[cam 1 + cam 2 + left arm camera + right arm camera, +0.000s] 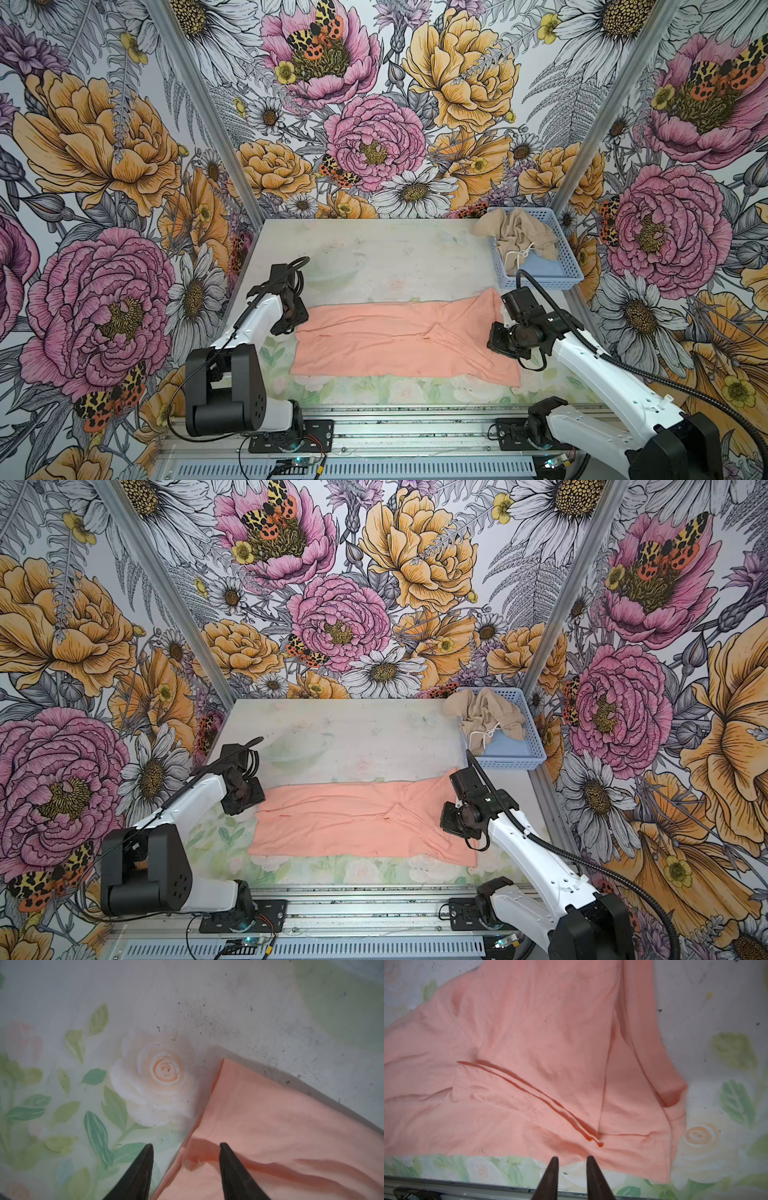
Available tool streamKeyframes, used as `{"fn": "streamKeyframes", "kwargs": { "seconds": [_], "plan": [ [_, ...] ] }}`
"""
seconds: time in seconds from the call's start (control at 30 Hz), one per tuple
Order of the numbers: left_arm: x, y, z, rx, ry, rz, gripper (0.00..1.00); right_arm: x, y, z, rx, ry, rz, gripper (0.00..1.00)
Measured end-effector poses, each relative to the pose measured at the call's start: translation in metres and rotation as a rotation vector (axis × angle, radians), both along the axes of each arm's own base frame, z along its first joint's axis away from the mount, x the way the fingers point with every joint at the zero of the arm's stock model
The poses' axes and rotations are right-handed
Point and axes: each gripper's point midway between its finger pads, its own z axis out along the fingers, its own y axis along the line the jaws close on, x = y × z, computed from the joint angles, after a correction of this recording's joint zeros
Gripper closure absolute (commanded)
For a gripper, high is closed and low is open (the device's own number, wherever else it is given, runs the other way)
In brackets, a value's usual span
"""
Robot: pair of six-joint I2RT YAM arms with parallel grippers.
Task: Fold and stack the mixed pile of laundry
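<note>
Across worn floral bench [374, 249]: salmon T-shirt [399, 336] lies as a long, soft, wrinkled band. Far corner: perforated blue basket [540, 284] holds crumpled beige drawstring garment [519, 237]. Straddling shirt's edge, left gripper [186, 1145] spread; right gripper [572, 1158] narrowly parted, empty, at hem.

Both top views bright, even; wrist views dimmer, seemingly soft, a faint shadow on the T-shirt [280, 1126] between the jaws.
</note>
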Motion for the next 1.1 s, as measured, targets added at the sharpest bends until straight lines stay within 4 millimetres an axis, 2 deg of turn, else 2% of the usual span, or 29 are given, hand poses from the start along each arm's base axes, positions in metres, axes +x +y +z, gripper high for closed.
{"fn": "streamKeyframes", "kwargs": {
  "seconds": [0.3,0.53,0.6,0.8,1.03,1.1],
  "plan": [
    [0.026,-0.001,-0.012,-0.012,-0.052,-0.009,0.54,0.008,0.004,0.003,0.012,-0.035,0.004,0.73],
    [0.040,-0.003,-0.019,-0.025,-0.081,-0.023,0.67,0.011,0.005,0.004,0.017,-0.049,0.004,0.73],
    [0.041,-0.004,-0.021,-0.028,-0.080,-0.024,0.68,0.012,0.005,0.005,0.019,-0.055,0.004,0.73],
    [0.043,-0.004,-0.024,-0.031,-0.079,-0.024,0.80,0.014,0.006,0.008,0.025,-0.072,0.004,0.73],
    [0.044,-0.004,-0.032,-0.033,-0.062,-0.025,1.00,0.014,0.006,0.009,0.027,-0.078,0.004,0.73],
    [0.044,-0.004,-0.032,-0.032,-0.062,-0.028,1.00,0.014,0.006,0.009,0.027,-0.078,0.004,0.73]
  ]
}}
